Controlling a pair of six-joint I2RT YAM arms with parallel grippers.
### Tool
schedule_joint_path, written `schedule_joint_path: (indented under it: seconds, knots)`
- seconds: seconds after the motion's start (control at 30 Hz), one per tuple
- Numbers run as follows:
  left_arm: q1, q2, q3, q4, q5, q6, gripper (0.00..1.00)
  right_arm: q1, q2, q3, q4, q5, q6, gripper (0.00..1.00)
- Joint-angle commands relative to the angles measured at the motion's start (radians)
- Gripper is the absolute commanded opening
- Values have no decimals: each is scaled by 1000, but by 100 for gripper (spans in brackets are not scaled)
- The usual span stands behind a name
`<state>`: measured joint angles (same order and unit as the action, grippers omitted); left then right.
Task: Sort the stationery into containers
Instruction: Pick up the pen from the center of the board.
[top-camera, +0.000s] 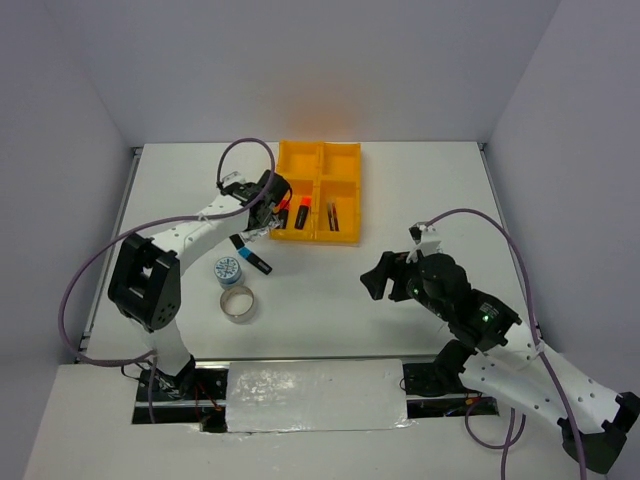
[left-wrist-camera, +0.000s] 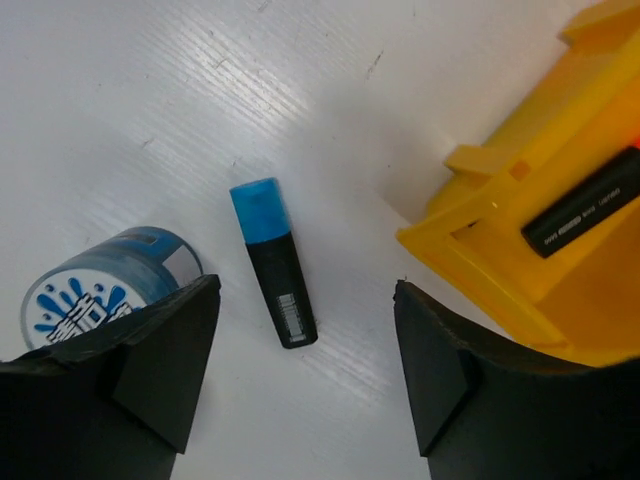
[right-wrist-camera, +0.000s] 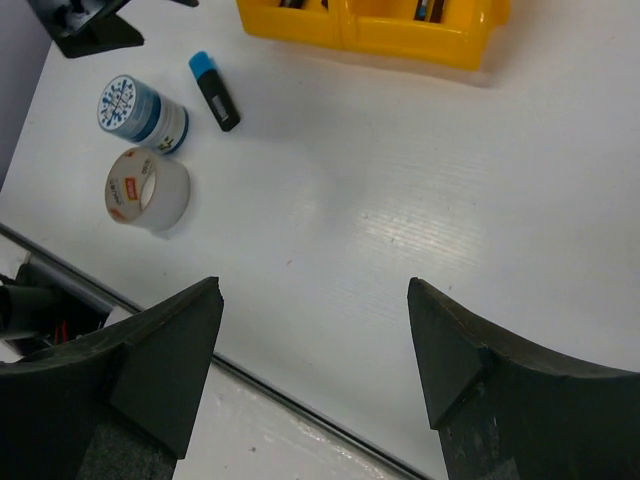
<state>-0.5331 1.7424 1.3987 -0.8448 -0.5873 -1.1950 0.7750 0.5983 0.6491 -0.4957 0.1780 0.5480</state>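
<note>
A black highlighter with a blue cap (top-camera: 252, 254) (left-wrist-camera: 273, 260) lies on the white table just left of the yellow-orange tray (top-camera: 318, 150) (left-wrist-camera: 470, 235). My left gripper (top-camera: 262, 222) (left-wrist-camera: 303, 300) hovers over it, open, the highlighter's butt end showing between the fingers from above. Beside it stands a blue-white tub (top-camera: 228, 270) (left-wrist-camera: 95, 290), and a grey tape ring (top-camera: 238, 303) (right-wrist-camera: 147, 188) lies nearer the front. The tray's near-left compartment holds two highlighters (top-camera: 294, 213), its near-right one two thin pens (top-camera: 332, 215). My right gripper (top-camera: 372, 277) (right-wrist-camera: 315, 290) is open and empty over bare table.
The table's front edge with a black strip and a foil-covered panel (top-camera: 315, 395) lies below my right gripper. Grey walls close in the table on three sides. The tray's two far compartments (top-camera: 340, 162) look empty.
</note>
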Motion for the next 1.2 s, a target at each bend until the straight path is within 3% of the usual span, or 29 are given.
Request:
schedule_joint_path:
  seconds: [0.0, 0.1, 0.57, 0.67, 0.83, 1.0, 1.1, 1.17]
  knots:
    - [18, 40, -12, 49, 32, -34, 80, 27, -12, -9, 11, -29, 29, 82]
    - [28, 65, -71, 88, 55, -48, 70, 41, -2, -8, 20, -34, 24, 82]
    - [67, 127, -199, 191, 118, -45, 69, 109, 70, 24, 49, -20, 20, 82]
    - [76, 152, -208, 219, 139, -34, 59, 128, 77, 38, 36, -2, 17, 82]
    - [85, 138, -224, 236, 158, -23, 31, 141, 77, 55, 25, 12, 10, 82]
    - [84, 13, -211, 201, 113, -17, 12, 145, 77, 52, 36, 5, 1, 82]
    - [76, -111, -224, 285, 118, 116, 0, 145, 75, 49, 37, 5, -3, 82]
    - [53, -179, -216, 383, 126, 211, 0, 144, 69, 47, 46, 3, -3, 82]
